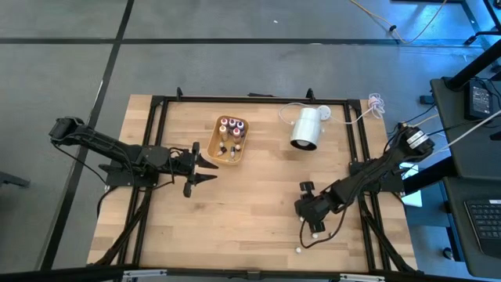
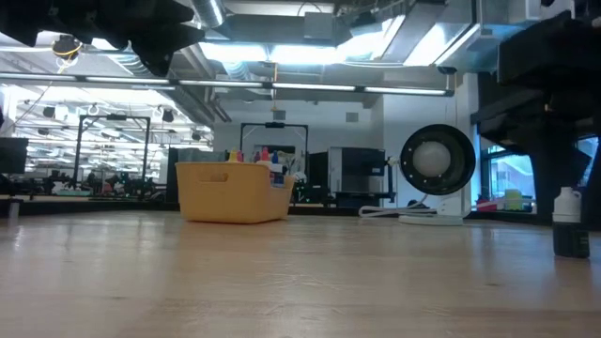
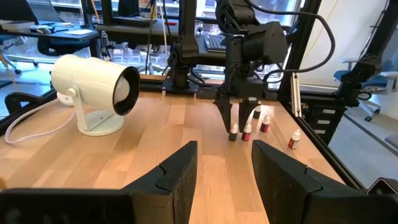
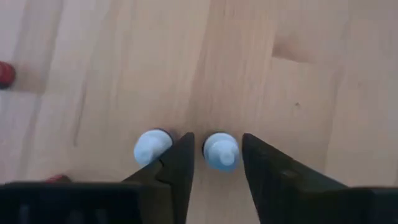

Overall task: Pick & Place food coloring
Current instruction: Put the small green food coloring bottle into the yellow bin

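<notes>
Seen from above, the right end effector [image 4: 216, 163] hides the body of the white-capped food coloring bottle [image 4: 220, 151] standing on the pale wood-grain surface [image 1: 250, 204]; its dark fingers straddle the bottle narrowly, contact unclear, with a second cap [image 4: 152, 145] just outside one finger. Other round-capped bottles stand upright in the orange rectangular tray [image 1: 214, 146], beside a smooth white lamp standing on its base. The left end effector [image 1: 205, 171] waits near the tray, its fingers partly apart and empty.

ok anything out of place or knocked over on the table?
Nothing spilled. The white lamp stands upright, apparently on its own stand. A few food coloring bottles stand loose on the table outside the orange tray; the right claw straddles one.
</notes>
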